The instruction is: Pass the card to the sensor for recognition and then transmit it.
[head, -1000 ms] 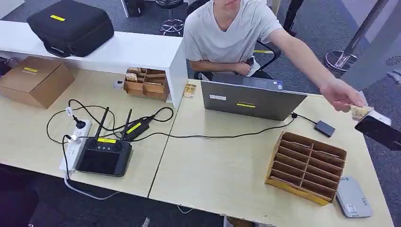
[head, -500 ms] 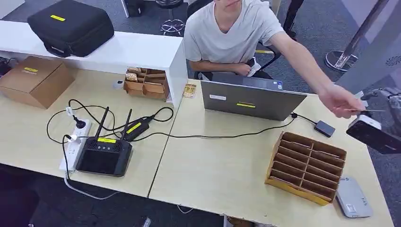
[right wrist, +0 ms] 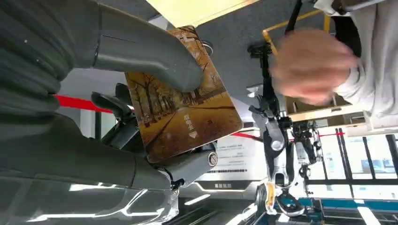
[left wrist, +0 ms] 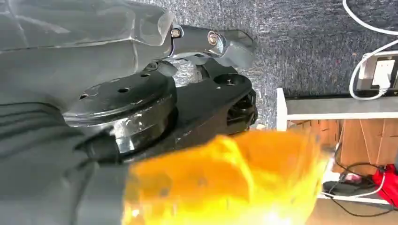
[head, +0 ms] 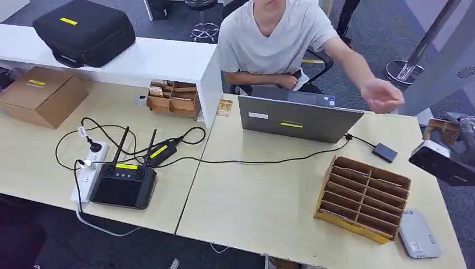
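My right hand hangs at the table's far right edge, above and right of the wooden slotted rack. It pinches a brown card printed with autumn trees; up close, my thumb presses the card against the fingers of that hand. A small black box, cabled to the laptop, lies on the table left of the hand. By the front right corner lies a flat grey device. My left hand hangs over the floor with nothing in its stretched fingers.
A person in a grey shirt sits behind the laptop, with an empty hand raised above the table's back right. On the left table are a controller, power strip, cardboard box and black case.
The person held the card out to my right hand and let go. Their hand has drawn back up and left, empty. My right hand now holds the card.
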Action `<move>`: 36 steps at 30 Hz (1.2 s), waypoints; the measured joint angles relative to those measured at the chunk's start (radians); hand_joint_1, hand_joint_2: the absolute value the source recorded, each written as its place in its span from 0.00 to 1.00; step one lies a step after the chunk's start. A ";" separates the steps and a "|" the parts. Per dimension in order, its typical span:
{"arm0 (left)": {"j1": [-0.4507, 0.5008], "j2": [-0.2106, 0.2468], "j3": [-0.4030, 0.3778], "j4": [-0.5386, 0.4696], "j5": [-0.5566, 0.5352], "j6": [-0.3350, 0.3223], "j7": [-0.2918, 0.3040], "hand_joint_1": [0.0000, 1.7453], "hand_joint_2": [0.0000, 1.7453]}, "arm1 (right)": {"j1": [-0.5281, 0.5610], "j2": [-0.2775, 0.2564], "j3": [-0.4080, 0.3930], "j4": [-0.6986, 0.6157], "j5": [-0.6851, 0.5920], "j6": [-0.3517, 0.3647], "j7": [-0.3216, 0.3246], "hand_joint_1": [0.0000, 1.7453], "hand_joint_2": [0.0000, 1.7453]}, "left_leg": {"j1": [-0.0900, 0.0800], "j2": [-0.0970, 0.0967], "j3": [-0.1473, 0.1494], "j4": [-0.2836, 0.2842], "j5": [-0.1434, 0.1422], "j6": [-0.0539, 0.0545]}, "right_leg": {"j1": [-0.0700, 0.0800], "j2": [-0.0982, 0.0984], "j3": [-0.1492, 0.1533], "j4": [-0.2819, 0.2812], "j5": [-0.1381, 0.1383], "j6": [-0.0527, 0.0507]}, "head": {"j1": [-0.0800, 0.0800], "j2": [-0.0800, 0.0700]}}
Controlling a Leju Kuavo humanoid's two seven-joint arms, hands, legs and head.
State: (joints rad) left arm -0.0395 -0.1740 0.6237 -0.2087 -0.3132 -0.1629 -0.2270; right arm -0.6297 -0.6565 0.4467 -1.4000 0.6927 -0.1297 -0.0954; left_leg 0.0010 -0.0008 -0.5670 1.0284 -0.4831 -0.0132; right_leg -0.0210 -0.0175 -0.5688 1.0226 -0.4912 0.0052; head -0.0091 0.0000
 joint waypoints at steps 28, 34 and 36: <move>0.002 0.000 0.043 0.002 0.010 0.030 0.014 0.00 0.00 | 0.848 0.058 -0.488 -0.332 0.166 -0.181 -0.083 1.00 1.00 | 0.001 0.000 -0.002 -0.001 -0.002 0.001 | 0.001 -0.001 -0.001 -0.001 -0.001 0.000 | 0.000 0.000; 0.002 0.000 0.049 0.002 0.005 0.020 0.014 0.00 0.00 | 0.870 0.104 -0.504 -0.328 0.190 -0.186 -0.111 1.00 1.00 | 0.001 0.002 -0.001 -0.001 -0.002 0.001 | 0.001 0.001 -0.001 -0.001 0.000 0.000 | 0.000 0.000; 0.002 0.000 0.049 0.003 0.002 0.018 0.014 0.00 0.00 | 0.870 0.120 -0.504 -0.317 0.204 -0.188 -0.116 1.00 1.00 | 0.001 0.002 -0.001 -0.001 -0.002 0.001 | 0.001 0.001 -0.001 -0.001 0.000 0.000 | 0.000 0.000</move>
State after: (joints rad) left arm -0.0376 -0.1736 0.6730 -0.2060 -0.3117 -0.1450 -0.2132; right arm 0.2406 -0.5367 -0.0572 -1.7174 0.8969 -0.3178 -0.2110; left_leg 0.0016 0.0008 -0.5683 1.0279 -0.4847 -0.0120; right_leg -0.0199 -0.0164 -0.5700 1.0214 -0.4914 0.0051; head -0.0092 0.0000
